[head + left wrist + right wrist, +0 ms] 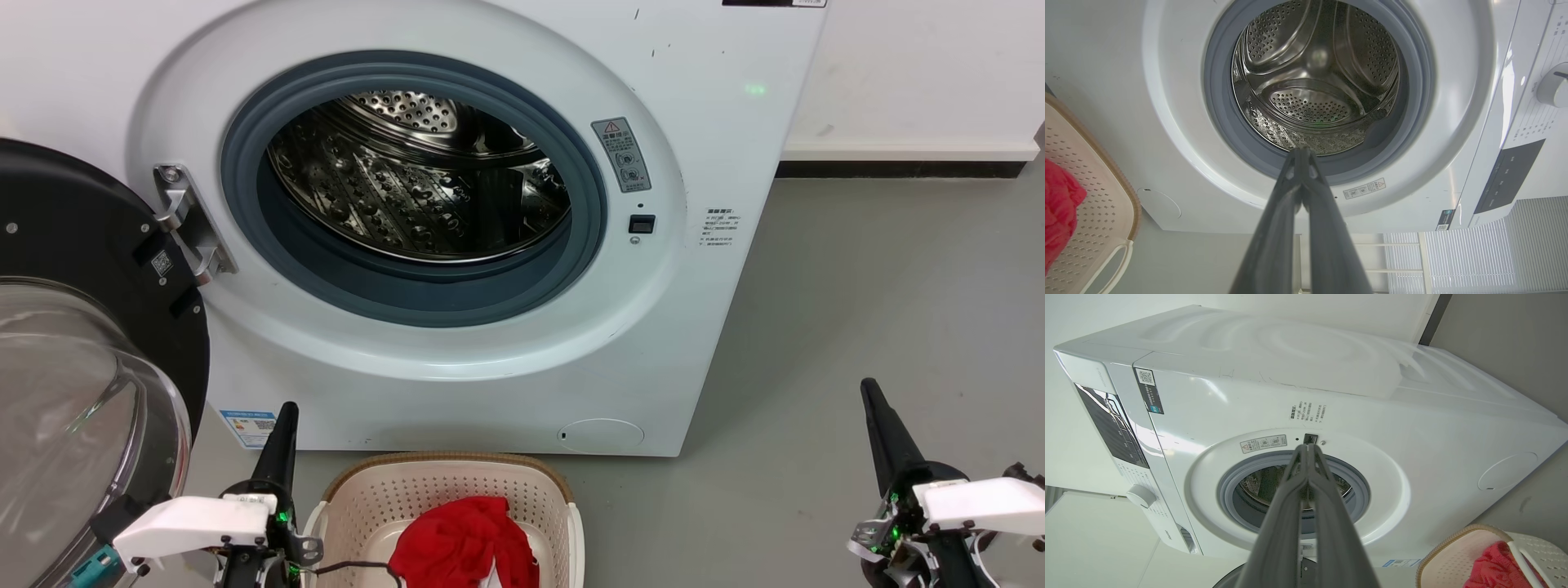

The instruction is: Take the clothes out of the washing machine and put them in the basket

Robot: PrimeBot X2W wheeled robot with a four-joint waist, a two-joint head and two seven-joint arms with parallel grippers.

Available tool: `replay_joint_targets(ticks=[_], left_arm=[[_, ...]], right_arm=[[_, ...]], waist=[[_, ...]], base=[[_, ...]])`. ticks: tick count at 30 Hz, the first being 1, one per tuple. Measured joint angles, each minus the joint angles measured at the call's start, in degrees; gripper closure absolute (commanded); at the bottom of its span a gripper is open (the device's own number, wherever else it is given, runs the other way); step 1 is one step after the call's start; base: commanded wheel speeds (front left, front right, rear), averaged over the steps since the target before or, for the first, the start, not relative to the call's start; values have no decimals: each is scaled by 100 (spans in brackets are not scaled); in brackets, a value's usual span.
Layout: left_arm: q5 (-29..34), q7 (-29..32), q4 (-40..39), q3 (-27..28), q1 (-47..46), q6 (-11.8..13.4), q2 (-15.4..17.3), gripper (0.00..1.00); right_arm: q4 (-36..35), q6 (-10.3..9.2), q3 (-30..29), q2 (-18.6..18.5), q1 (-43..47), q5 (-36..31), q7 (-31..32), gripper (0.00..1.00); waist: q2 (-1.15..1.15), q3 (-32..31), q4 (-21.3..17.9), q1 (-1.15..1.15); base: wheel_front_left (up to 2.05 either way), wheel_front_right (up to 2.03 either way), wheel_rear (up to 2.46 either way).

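— What was the biggest thing in front of me?

— You faced the washing machine, white, standing on the grey floor. Its door was swung wide open on your left, with the black rim and glass bowl turned toward you. A grey gasket ringed the porthole. The steel drum behind it showed bare perforated metal in your head view and in your left wrist view alike.

— And the basket?

— The basket stood on the floor just in front of the machine's bottom front edge, below the porthole. It was between your two arms, but much closer to the left one. The clothes lay inside it as a red heap, toward the nearer part of its bottom, and a bit of white showed at the heap's lower edge.

— My grippers?

— Your left gripper was raised just beside the basket's left rim, its two dark fingers pressed together with nothing between them. In the left wrist view the tips met in line with the gasket's lower lip. Your right gripper was well apart to the right, over the floor past the machine's right front corner. Its fingers were likewise closed on nothing, and in the right wrist view the tips met.
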Motion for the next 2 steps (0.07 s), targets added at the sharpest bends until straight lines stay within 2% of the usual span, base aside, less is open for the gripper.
replay_joint_targets(ticks=[2], left_arm=[[-102,16,9,7,-27,-23,0,100]], right_arm=[[12,0,-9,0,-34,89,24,100]], waist=[[0,1,-1,0]], base=[[0,0,0]])
